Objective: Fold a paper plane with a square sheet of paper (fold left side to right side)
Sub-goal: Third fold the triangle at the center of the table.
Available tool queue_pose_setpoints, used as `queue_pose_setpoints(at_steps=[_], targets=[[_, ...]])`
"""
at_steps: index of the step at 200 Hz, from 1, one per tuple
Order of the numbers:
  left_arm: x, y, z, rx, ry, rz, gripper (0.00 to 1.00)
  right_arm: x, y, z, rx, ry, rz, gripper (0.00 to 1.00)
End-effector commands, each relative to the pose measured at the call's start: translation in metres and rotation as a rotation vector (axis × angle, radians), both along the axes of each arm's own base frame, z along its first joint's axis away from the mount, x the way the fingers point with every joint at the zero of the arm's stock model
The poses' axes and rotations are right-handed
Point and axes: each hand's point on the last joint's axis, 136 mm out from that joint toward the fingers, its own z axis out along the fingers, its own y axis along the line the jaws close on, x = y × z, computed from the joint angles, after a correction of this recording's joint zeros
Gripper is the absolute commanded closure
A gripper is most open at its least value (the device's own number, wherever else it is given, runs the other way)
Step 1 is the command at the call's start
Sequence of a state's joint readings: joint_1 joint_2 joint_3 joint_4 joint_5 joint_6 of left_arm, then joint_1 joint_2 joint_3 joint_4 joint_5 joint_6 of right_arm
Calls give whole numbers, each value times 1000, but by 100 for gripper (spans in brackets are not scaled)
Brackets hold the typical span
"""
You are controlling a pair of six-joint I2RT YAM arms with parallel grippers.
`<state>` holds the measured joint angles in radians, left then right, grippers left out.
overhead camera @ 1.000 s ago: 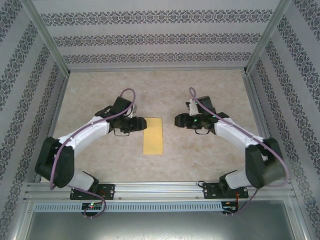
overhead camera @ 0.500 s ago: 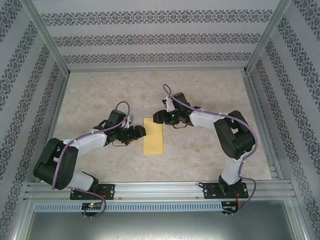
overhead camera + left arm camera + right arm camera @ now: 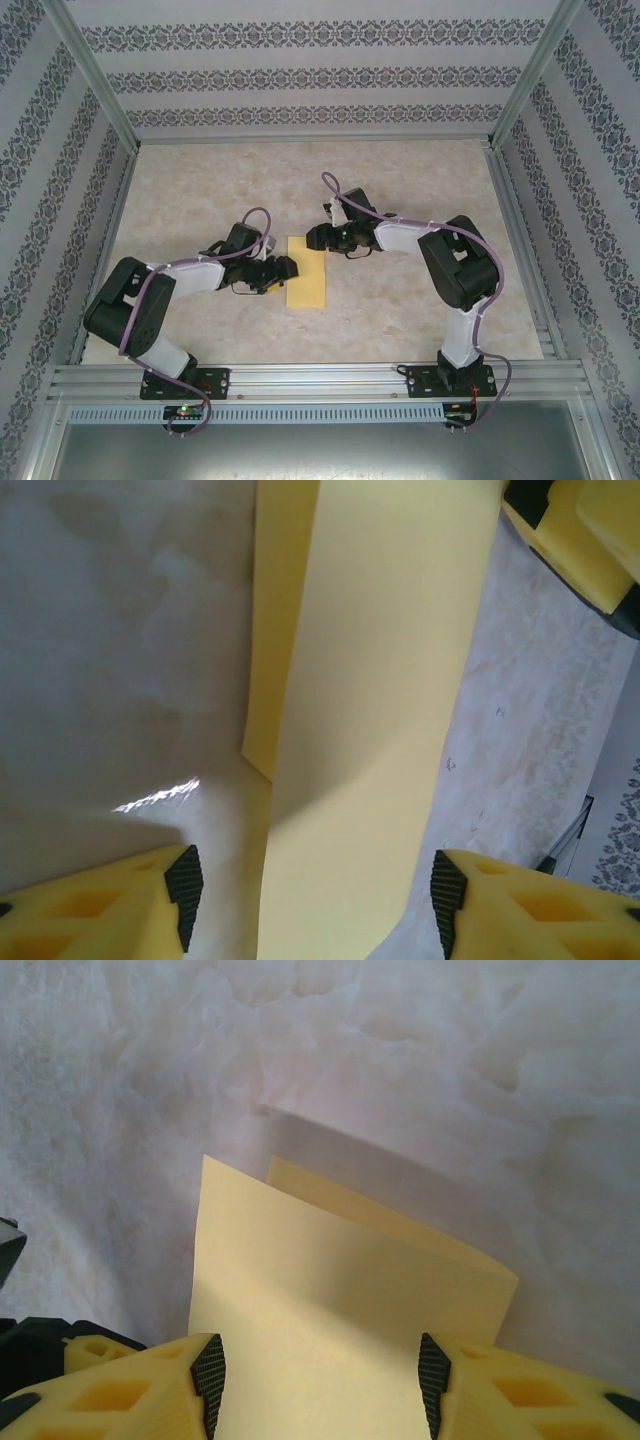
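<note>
Looking across from the near rail [image 3: 320, 375], the left gripper [image 3: 285, 268] comes first, reaching in low from the left to the long left edge of the square sheet of paper [image 3: 306, 275]. Its jaws are spread with the sheet passing between them. Up close, its black pads [image 3: 183, 880] sit clear of the paper on both sides, gripping nothing. The sheet lies in the middle of the table [image 3: 400, 310], folded into a narrow yellow-orange strip running near to far, its two layers not quite flush. At the strip's far end the right gripper [image 3: 316, 238] hangs over the far right corner, jaws likewise spread, with paper filling the gap between them; whether they touch its edges I cannot tell. Patterned walls [image 3: 300, 80] close off the back
</note>
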<state>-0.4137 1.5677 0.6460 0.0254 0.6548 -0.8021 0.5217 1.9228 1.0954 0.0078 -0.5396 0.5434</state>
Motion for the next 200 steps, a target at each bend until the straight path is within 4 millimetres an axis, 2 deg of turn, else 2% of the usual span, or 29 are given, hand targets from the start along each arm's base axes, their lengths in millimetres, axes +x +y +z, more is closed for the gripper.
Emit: queue_pose_setpoints(at_steps=[1,56,90,117,142,165,200], targets=[[6,-13,6,-39,-15,-21,40,3,4,-1,-13,-22,22,44],[7,-16,8,-41,-13,-23,59,4,-1,5,-29,-60,21,44],[6,-16,9,-33,-7,-27,73,5,-11,22,-45,-136,14,41],[7,-18,13,-42,-6,-17,82,-3,-23,41,-71,-247,19,36],[9,-22,16,-57,7,1,88,-33,-32,55,-122,-382,86,31],[9,-24,18,-70,22,10,91,-77,-36,54,-215,-504,189,23],[10,-28,19,-85,36,9,93,-142,-20,49,-319,-684,387,12]])
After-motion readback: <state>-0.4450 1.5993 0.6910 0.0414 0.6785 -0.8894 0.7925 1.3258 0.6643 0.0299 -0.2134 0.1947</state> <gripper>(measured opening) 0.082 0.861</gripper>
